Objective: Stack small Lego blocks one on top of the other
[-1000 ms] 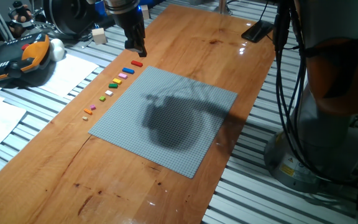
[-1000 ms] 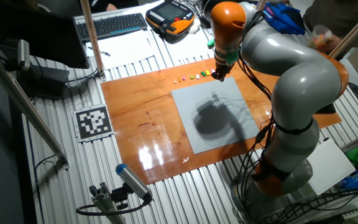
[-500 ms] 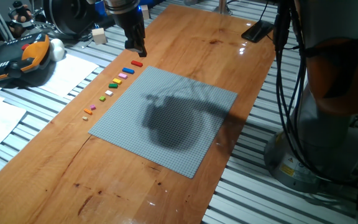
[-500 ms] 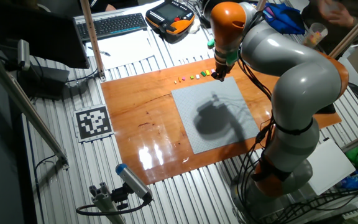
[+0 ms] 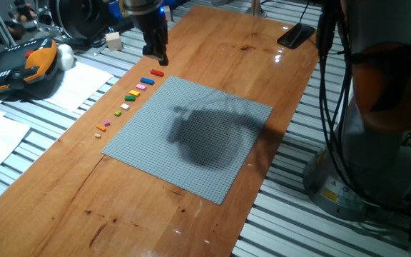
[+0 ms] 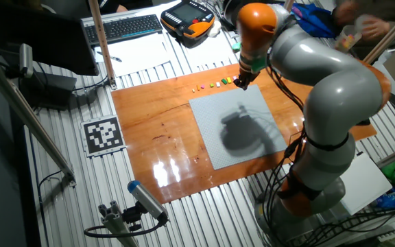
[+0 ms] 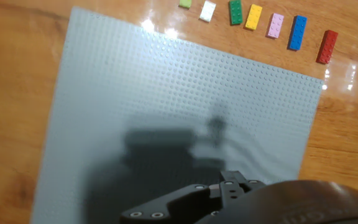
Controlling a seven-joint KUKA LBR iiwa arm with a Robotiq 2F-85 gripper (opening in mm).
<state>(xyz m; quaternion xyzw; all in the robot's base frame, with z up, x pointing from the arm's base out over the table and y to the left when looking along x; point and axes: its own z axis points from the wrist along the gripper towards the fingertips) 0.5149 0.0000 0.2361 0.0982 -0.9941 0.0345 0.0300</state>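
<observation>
The small Lego blocks lie in a row on the wooden table along the left edge of the grey baseplate (image 5: 191, 132): red (image 5: 157, 72), blue (image 5: 147, 80), pink (image 5: 140, 86), yellow (image 5: 134, 92), green (image 5: 129, 98), white (image 5: 125, 106), then smaller ones. The hand view shows them along its top: red (image 7: 327, 46), blue (image 7: 298, 32), pink (image 7: 276, 25), yellow (image 7: 253, 17), green (image 7: 235, 12), white (image 7: 207, 10). My gripper (image 5: 156, 56) hangs just behind the red block, a little above the table, fingers slightly apart and empty. It also shows in the other fixed view (image 6: 239, 83).
A pale beige cube (image 5: 114, 41) stands behind the gripper. An orange and black pendant (image 5: 20, 68) and papers (image 5: 77, 82) lie left of the table. A black device (image 5: 296, 34) sits at the far right edge. The robot base (image 5: 377, 143) and cables stand on the right.
The arm's upper part has shifted slightly and its shadow on the baseplate has slid a little to the right. The gripper stays by the red block. No block has moved.
</observation>
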